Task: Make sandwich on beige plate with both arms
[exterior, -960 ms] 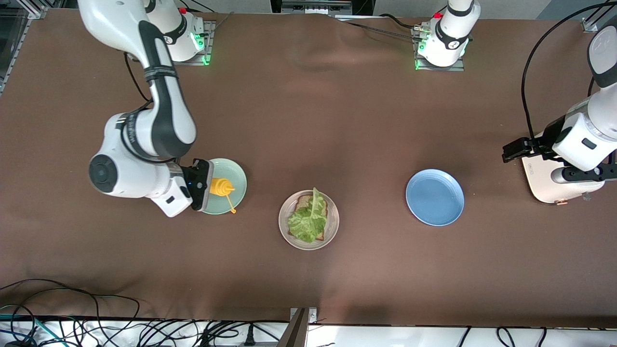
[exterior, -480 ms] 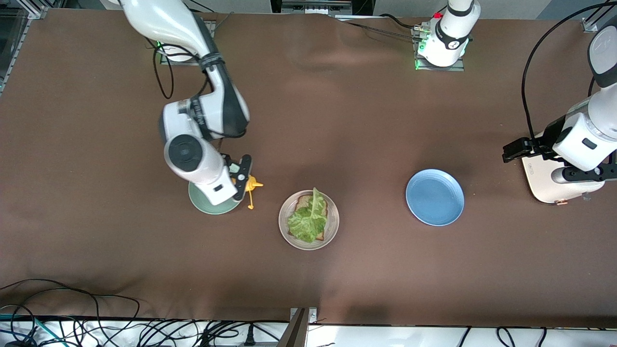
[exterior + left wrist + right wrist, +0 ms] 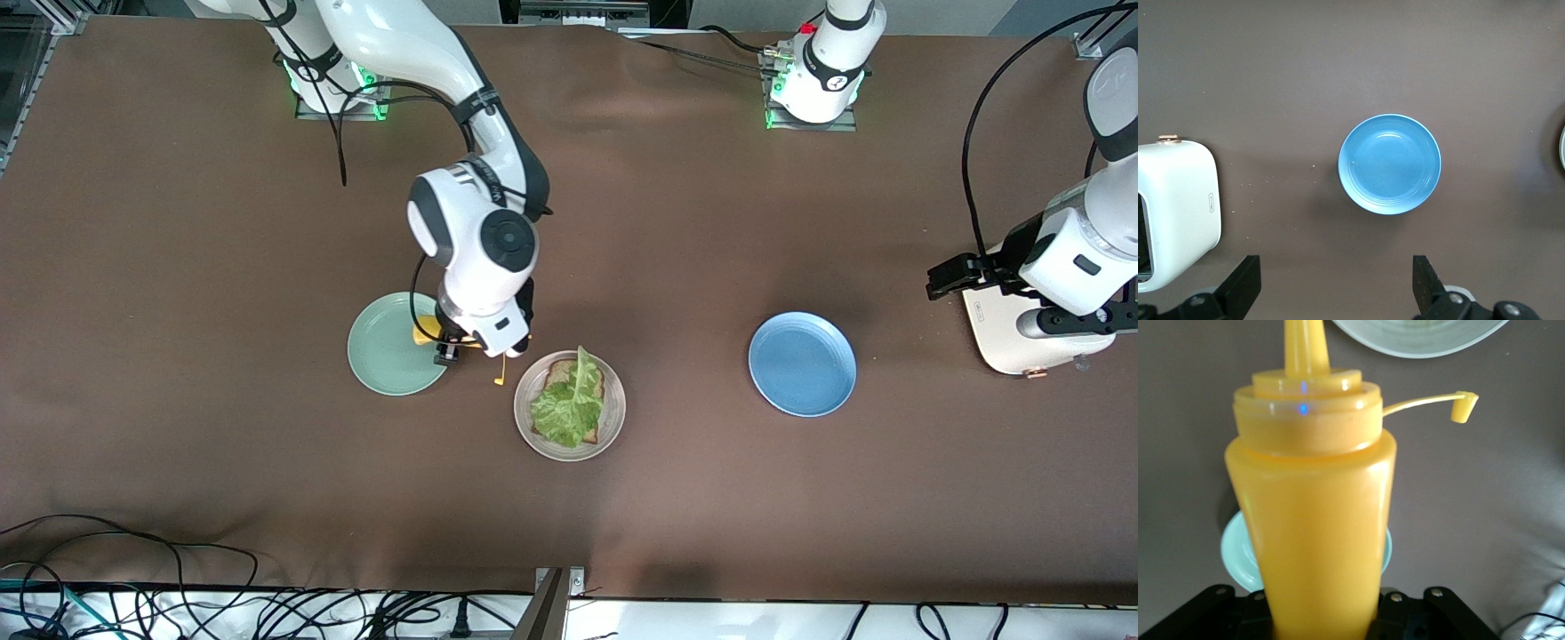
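Right gripper, clamped on a yellow squeeze bottle (soft-walled, best held mid-body), hangs between the mint-green plate and the beige plate, which carries toast and floppy lettuce. Left gripper waits open above the blue plate.

No text can be read — the white appliance carries a small label on its side, too tiny to make out, and nothing else bears any lettering.
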Robot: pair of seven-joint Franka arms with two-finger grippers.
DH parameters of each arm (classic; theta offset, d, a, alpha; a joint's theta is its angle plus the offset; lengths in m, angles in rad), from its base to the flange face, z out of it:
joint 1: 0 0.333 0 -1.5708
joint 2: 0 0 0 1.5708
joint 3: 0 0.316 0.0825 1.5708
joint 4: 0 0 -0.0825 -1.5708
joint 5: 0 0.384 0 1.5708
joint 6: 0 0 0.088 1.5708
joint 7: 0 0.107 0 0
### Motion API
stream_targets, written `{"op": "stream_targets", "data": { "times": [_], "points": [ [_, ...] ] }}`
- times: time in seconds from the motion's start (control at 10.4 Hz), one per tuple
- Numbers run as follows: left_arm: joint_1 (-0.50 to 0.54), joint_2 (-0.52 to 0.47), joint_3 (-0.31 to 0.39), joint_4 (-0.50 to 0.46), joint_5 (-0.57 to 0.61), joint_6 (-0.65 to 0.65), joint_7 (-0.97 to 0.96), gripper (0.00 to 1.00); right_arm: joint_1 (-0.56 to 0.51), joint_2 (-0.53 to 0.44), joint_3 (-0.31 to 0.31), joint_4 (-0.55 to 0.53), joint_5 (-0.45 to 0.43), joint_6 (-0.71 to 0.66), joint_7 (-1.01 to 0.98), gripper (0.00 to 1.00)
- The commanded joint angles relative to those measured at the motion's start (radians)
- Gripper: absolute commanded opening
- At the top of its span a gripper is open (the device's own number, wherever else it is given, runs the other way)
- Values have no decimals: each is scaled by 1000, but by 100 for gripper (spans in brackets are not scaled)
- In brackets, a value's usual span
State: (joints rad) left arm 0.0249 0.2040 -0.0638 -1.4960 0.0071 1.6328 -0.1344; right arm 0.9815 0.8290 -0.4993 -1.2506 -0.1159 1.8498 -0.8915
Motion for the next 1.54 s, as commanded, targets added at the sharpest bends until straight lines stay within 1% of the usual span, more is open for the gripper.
{"op": "stream_targets", "data": {
  "times": [0.0,0.1,0.29,0.48,0.58,0.67,0.77,1.06,1.34,1.44],
  "points": [
    [0,-5,-4,13,30,-18,6,100,9,163,-38,170,-95,-24,13,0],
    [0,-5,-2,13,30,-18,7,100,0,198,-44,187,-99,-3,31,0],
    [0,-5,-5,13,30,-18,6,100,-29,203,-47,188,-102,64,23,0],
    [0,-5,-5,13,30,-18,7,100,-29,203,-42,188,-166,71,25,0],
    [0,-5,-5,13,30,-18,7,100,-32,208,-44,186,-171,95,31,0],
    [0,-5,-7,13,30,-18,6,100,-34,223,-62,184,-162,127,45,0],
    [0,-5,-7,13,30,-18,7,100,-32,235,-90,184,-151,144,127,0],
    [0,-5,-7,11,30,-18,6,100,17,291,-104,186,-139,164,252,0],
    [0,-5,-7,13,30,-18,6,100,40,298,-102,186,-120,170,261,0],
    [0,-5,-7,13,30,-18,7,100,57,301,-113,184,-120,170,279,0]
  ]
}}
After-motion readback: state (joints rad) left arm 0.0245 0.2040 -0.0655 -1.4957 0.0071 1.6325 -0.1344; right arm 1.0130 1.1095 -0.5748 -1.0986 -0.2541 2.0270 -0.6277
